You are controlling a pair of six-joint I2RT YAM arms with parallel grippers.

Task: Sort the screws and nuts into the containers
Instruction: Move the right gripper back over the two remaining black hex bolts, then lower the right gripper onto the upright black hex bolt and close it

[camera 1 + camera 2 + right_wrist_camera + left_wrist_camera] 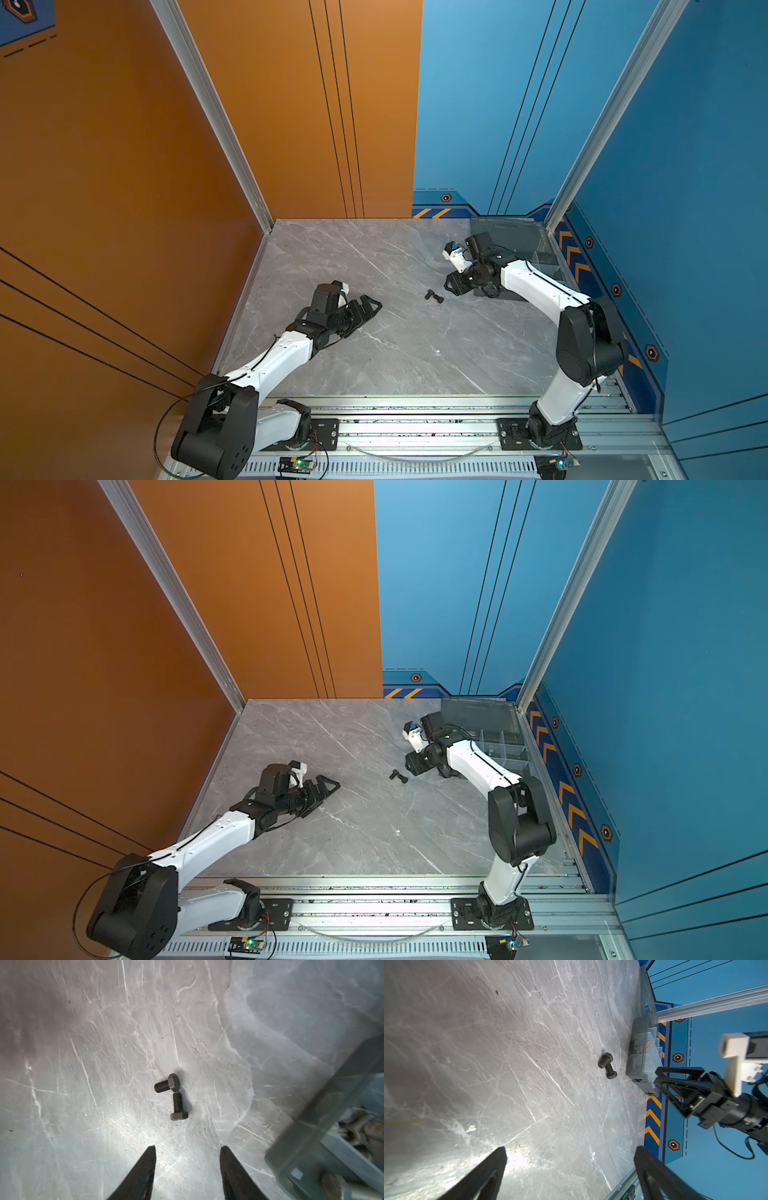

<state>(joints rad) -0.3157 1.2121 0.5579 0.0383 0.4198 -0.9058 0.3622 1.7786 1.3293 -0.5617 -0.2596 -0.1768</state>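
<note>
So, two black hex-head screws (434,296) are lying loose on the grey marble worktop (374,353), a bit right of the middle in both top views. In the right wrist view they make an L shape: one screw (167,1085) lies on its side, and the threaded tip of the other one (178,1107) points right at its head, about touching it.

The right end effector (449,286) is just beside them, on the side toward the organiser box (519,237). From its own camera the screws sit straight ahead of the right end effector's (188,1147) tips, a short gap away. The jaws stand moderately apart with nothing between them, only bare worktop. Neither finger touches a screw.

The left end effector (376,305) is well apart from the screws, over toward the left side of the worktop. It's spread wide and holding nothing, with the screws (607,1066) far ahead of it in its wrist view.

The box sits in the far right corner with its lid flipped open toward the back wall. One corner of the box (311,1126) shows beside the right finger. There's some metal stuff (357,1132) in the compartments, but it's too blurry to tell what.
</note>
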